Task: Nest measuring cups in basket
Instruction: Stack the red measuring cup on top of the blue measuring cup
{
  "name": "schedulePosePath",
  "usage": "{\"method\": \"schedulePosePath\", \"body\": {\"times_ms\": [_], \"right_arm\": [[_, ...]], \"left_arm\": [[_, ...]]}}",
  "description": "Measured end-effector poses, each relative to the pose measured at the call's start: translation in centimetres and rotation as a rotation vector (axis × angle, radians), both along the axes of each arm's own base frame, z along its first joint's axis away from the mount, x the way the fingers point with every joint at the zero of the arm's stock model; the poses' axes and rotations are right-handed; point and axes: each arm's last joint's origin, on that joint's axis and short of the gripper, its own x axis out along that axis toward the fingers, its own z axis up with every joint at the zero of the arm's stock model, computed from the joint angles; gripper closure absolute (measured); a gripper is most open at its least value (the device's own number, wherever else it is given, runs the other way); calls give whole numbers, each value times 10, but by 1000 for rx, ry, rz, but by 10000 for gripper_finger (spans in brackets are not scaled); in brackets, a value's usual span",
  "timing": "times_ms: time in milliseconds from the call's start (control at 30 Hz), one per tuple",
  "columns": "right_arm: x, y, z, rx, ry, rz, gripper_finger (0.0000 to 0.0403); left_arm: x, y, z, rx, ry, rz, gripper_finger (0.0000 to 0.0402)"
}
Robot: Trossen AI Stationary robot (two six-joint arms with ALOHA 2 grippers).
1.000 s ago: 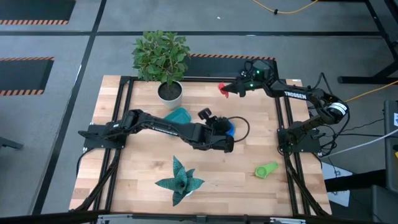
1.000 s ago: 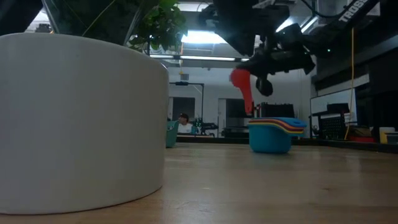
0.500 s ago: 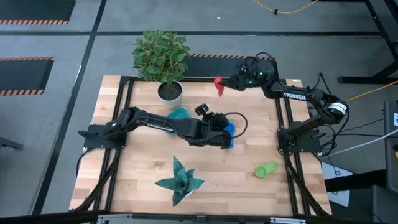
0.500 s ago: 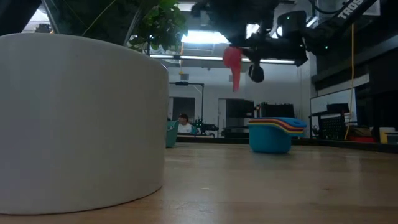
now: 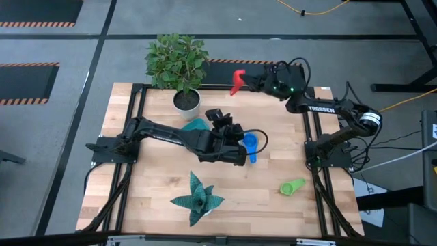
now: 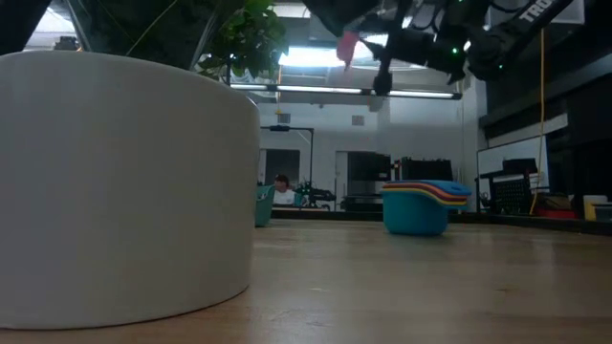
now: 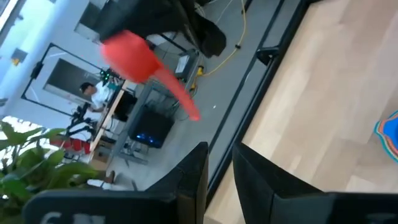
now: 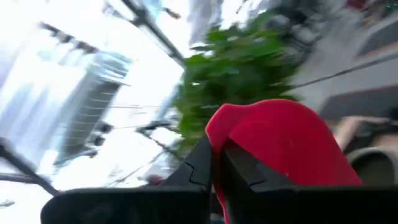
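Observation:
My right gripper [image 5: 249, 82] is shut on a red measuring cup [image 5: 237, 80], high above the table's far edge; the cup also shows in the low view [image 6: 349, 43] and the left wrist view [image 7: 134, 53]. A stack of nested cups [image 5: 250, 143], blue outermost, stands on its base on the table [image 6: 421, 205]. My left gripper [image 5: 235, 131] is part open and empty just left of that stack, pointing up toward the red cup. The teal basket [image 5: 196, 126] stands behind my left arm, partly hidden. A green cup [image 5: 292, 186] lies on its side at the near right. My right gripper pinches the red cup's bowl at its rim [image 8: 219, 180] between its two fingers. The cup is lifted clear, high over the table. Its handle [image 7: 180, 99] sticks out free, away from the fingers.
A white plant pot [image 5: 186, 101] with a green plant stands at the far left and fills the low view's left [image 6: 124, 191]. A teal leaf-shaped plant [image 5: 198, 198] lies near the front edge. A person [image 6: 282, 188] sits far off in the room.
My right gripper has risen with the red cup, which has tipped from hanging handle-down to lying more level. My left gripper has drawn back leftward and up from the cup stack, which stays where it was.

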Motion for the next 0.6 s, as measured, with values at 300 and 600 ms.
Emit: {"method": "schedulePosePath", "body": {"times_ms": [300,600], "right_arm": [[9,23,9,28,-96,105,381],[15,36,9,38,-102,158,380]], "left_arm": [[6,11,2,-1,-58,31,334],[10,27,4,17,-103,83,334]]}}
